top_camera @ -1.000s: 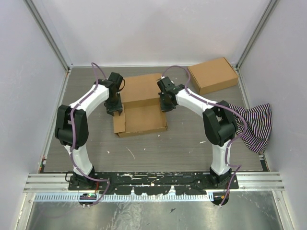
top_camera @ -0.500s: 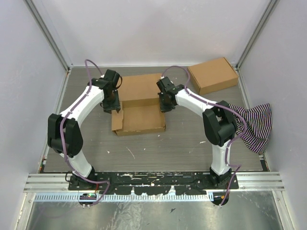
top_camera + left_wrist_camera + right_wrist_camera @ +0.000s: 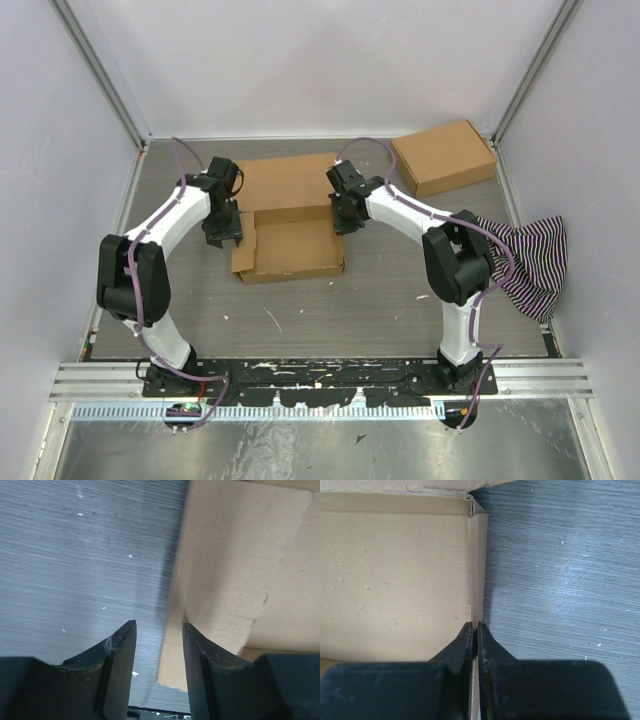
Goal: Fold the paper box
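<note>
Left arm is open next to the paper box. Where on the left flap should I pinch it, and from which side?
Pinch the left flap of the paper box at its folded outer edge, coming from the left. The shadow under that edge suggests it sits lifted off the table, so the left gripper could slip one finger beneath.

Grey wood-grain tabletop (image 3: 330,310) fills the mid of the top view, w/ small white scuffs and flecks, esp. lower centre. Plain pale walls on 3 sides: back wall (image 3: 320,60) at top, left wall (image 3: 50,200), right wall (image 3: 595,130). Aluminium posts (image 3: 100,70) run diagonally in both upper corners. Ribbed alu rail (image 3: 560,378) crosses the bottom, w/ bare sheet metal (image 3: 300,450) below it. Light even and soft, shadows faint.
</note>
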Robot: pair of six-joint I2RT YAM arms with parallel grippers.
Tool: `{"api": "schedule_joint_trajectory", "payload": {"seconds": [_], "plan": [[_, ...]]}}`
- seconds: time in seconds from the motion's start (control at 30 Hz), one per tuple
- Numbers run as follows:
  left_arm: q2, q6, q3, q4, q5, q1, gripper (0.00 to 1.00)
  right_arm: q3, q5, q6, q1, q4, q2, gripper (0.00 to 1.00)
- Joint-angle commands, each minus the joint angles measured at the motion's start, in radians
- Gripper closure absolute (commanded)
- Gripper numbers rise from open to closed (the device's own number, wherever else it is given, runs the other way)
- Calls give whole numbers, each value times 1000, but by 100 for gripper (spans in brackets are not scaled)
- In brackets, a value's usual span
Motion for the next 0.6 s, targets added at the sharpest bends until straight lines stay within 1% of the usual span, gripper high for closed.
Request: {"api": "schedule_joint_trajectory", "payload": {"seconds": [0.0,0.1,0.33,0.47,0.57], "plan": [[-39,-2,-41,153,140,1,50,30,-51,6,7,9,-2,98],[-35,-14,-58,186,179,0,50,32,-55,6,8,13,-7,98],[9,-11,-98,215,184,2,50,33,-57,-6,8,12,-16,98],[49,-3,-89,186,137,1,53,35,-57,-8,7,12,-15,98],[91,14,-44,133,79,-1,56,39,-57,-8,8,10,-14,98]]}}
